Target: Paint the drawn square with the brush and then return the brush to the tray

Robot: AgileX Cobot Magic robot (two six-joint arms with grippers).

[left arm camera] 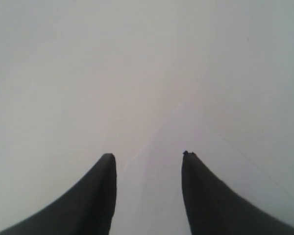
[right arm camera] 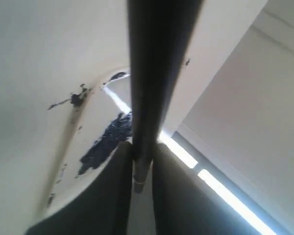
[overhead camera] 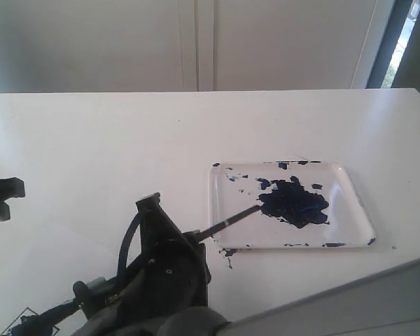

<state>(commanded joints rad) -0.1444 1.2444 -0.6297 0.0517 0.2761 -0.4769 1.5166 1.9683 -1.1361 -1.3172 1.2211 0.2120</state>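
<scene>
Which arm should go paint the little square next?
The right one, I think. The right gripper is shut on the brush, whose tip is near the little square. The left gripper hangs open and empty, apart from the brush.

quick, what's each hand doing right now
left hand: open, empty
right hand: closed on the brush
</scene>
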